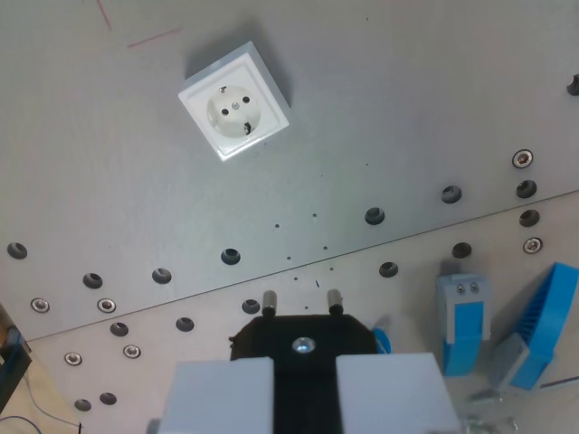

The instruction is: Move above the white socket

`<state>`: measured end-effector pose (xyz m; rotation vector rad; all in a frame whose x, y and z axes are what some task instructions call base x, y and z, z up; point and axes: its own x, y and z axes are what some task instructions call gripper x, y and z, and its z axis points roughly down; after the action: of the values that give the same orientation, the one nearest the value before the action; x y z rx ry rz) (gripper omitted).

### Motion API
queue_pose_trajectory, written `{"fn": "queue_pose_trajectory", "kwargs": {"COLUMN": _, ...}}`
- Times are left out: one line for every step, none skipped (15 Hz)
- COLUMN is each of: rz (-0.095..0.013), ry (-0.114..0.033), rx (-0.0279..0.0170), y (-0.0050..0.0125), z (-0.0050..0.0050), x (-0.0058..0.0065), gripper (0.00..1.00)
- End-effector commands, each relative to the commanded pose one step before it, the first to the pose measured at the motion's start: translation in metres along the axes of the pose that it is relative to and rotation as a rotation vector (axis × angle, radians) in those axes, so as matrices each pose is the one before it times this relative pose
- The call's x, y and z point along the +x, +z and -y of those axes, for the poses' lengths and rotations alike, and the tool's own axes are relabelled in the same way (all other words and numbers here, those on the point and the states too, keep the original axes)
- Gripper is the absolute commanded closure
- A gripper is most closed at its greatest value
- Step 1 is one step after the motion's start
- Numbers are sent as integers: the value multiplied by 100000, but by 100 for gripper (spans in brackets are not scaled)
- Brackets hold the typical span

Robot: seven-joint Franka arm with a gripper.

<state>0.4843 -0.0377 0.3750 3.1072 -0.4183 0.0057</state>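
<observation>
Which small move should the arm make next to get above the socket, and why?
Probably a short move toward the wrist view's top and slightly left. The socket lies in the upper left, well apart from the black plug held in the gripper at the bottom centre, so it is not yet beneath the plug.

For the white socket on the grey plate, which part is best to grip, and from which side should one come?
Grip the white socket probably by its square frame, from above, across two opposite straight edges. It lies flat, diagonal in the wrist view, so the wrist must turn to match. The gripper is shut on a black plug.
</observation>
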Motion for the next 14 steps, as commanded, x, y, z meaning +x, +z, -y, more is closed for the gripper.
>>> {"fn": "queue_pose_trajectory", "kwargs": {"rz": 1, "ry": -9, "rx": -3, "y": 9, "z": -18, "x": -11, "gripper": 100}}
{"fn": "queue_pose_trajectory", "kwargs": {"rz": 29, "ry": -23, "rx": 0, "y": 0, "z": 0, "x": 0, "gripper": 100}}
{"fn": "queue_pose_trajectory", "kwargs": {"rz": -5, "ry": -13, "rx": 24, "y": 3, "z": 0, "x": 0, "gripper": 100}}
{"fn": "queue_pose_trajectory", "kwargs": {"rz": -11, "ry": -65, "rx": 3, "y": 7, "z": 1, "x": -1, "gripper": 100}}
{"fn": "queue_pose_trajectory", "kwargs": {"rz": -15, "ry": -153, "rx": 32, "y": 15, "z": 2, "x": -1, "gripper": 100}}
{"fn": "queue_pose_trajectory", "kwargs": {"rz": -14, "ry": -271, "rx": -2, "y": 26, "z": 4, "x": -2, "gripper": 100}}
{"fn": "queue_pose_trajectory", "kwargs": {"rz": 39, "ry": -367, "rx": 1, "y": 41, "z": 7, "x": -3, "gripper": 100}}
{"fn": "queue_pose_trajectory", "kwargs": {"rz": 19, "ry": -450, "rx": 5, "y": 61, "z": 9, "x": -4, "gripper": 100}}
{"fn": "queue_pose_trajectory", "kwargs": {"rz": -3, "ry": -589, "rx": 13, "y": 84, "z": 12, "x": -6, "gripper": 100}}
{"fn": "queue_pose_trajectory", "kwargs": {"rz": -110, "ry": -708, "rx": 46, "y": 110, "z": 15, "x": -8, "gripper": 100}}
{"fn": "queue_pose_trajectory", "kwargs": {"rz": -169, "ry": -733, "rx": 51, "y": 138, "z": 17, "x": -9, "gripper": 100}}
{"fn": "queue_pose_trajectory", "kwargs": {"rz": -337, "ry": -881, "rx": 83, "y": 167, "z": 19, "x": -12, "gripper": 100}}
{"fn": "queue_pose_trajectory", "kwargs": {"rz": -510, "ry": -919, "rx": 118, "y": 195, "z": 23, "x": -15, "gripper": 100}}
{"fn": "queue_pose_trajectory", "kwargs": {"rz": -538, "ry": -831, "rx": 122, "y": 176, "z": 20, "x": -17, "gripper": 100}}
